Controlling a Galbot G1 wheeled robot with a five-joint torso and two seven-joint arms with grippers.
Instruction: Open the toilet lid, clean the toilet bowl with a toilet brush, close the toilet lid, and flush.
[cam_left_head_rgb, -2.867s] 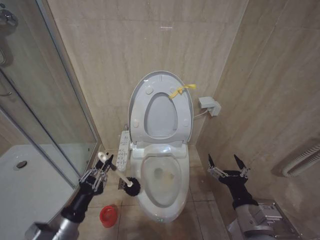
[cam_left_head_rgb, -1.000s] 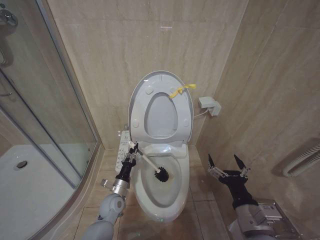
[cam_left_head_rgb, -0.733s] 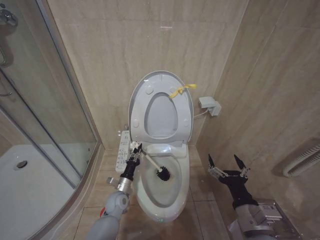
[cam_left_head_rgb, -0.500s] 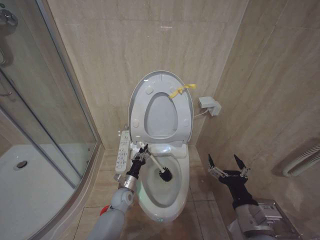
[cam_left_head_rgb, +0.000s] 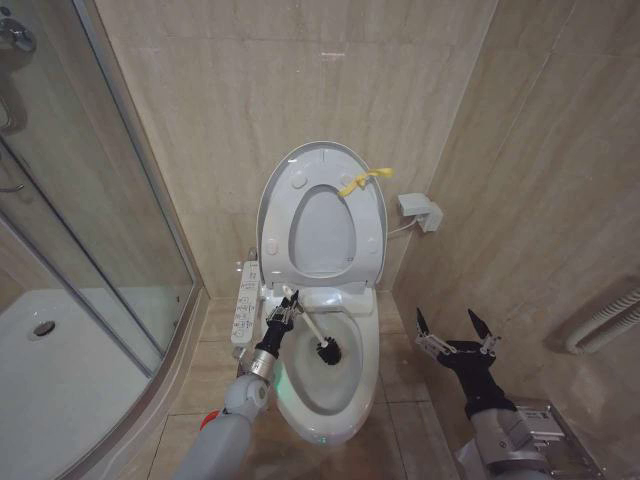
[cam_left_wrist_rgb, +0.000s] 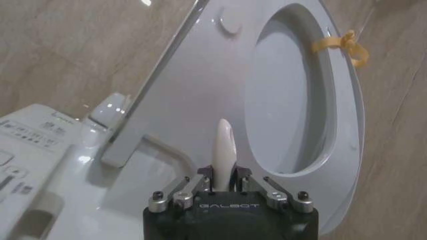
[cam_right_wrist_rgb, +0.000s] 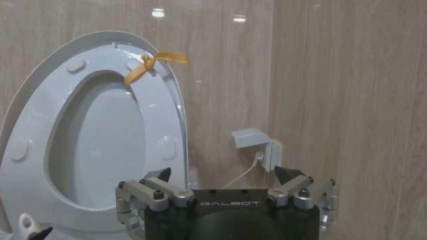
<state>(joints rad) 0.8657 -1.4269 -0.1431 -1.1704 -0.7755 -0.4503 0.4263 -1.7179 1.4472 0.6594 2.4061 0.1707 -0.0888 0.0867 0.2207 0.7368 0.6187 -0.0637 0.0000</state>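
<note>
Presently the left gripper (cam_left_head_rgb: 288, 305) clamps the toilet brush (cam_left_head_rgb: 312, 331) inside the toilet bowl (cam_left_head_rgb: 352, 375); scrub the near stain. Right gripper (cam_left_head_rgb: 456, 330) idles open, right.

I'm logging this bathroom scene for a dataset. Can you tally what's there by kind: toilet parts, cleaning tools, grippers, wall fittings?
Toilet parts: 3 (lid, seat, bowl)
Cleaning tools: 1 (toilet brush, held by the left gripper, head in the bowl)
Grippers: 2 (left gripper, plus right gripper open beside the toilet)
Wall fittings: 3 (socket box, shower tap, white ribbed pipe)
Total: 9
</note>
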